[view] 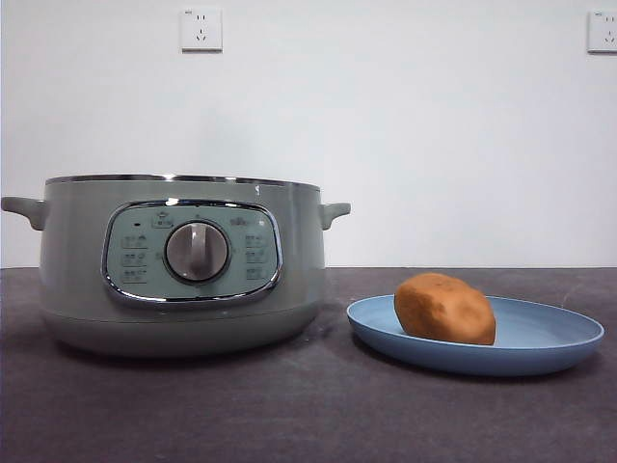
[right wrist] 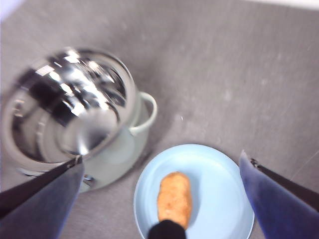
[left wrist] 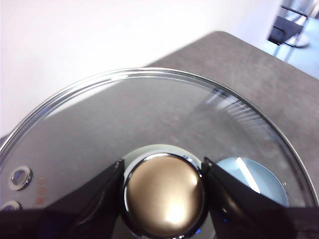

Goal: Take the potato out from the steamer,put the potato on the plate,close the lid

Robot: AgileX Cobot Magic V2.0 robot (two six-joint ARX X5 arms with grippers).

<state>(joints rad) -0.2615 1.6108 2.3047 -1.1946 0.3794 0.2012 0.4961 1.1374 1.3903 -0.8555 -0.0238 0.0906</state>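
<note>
The sage-green steamer (view: 183,265) stands at the left of the table with no lid on its rim. The orange-brown potato (view: 444,308) lies on the light-blue plate (view: 549,338) to the steamer's right. My left gripper (left wrist: 163,172) is shut on the knob (left wrist: 164,196) of the glass lid (left wrist: 149,109) and holds it in the air, above the front view's frame. In the right wrist view the steamer's shiny metal inside shows. My right gripper (right wrist: 160,159) is open and empty, high above the plate (right wrist: 214,179) and potato (right wrist: 174,199).
Grey table surface lies around the steamer and plate, with a white wall and two sockets (view: 201,29) behind. The table's far edge and a chair (left wrist: 291,25) show in the left wrist view.
</note>
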